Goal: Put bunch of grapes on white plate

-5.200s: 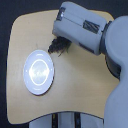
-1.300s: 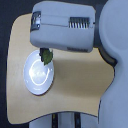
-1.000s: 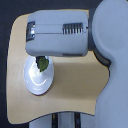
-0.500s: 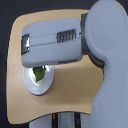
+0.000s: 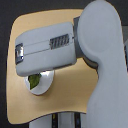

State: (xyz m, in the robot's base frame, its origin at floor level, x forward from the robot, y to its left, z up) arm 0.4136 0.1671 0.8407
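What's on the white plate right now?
Only a part of the white plate shows below the arm. A green leaf hangs over it near its rim. The arm covers the rest of the plate, so the grapes and gripper cannot be seen.

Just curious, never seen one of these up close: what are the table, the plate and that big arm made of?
The table looks like light wood or laminate: matte tan, even tone. The white plate seems glazed ceramic or plastic, judging by its bright sheen. The arm appears to be a smooth grey moulded plastic shell with a vent grille.
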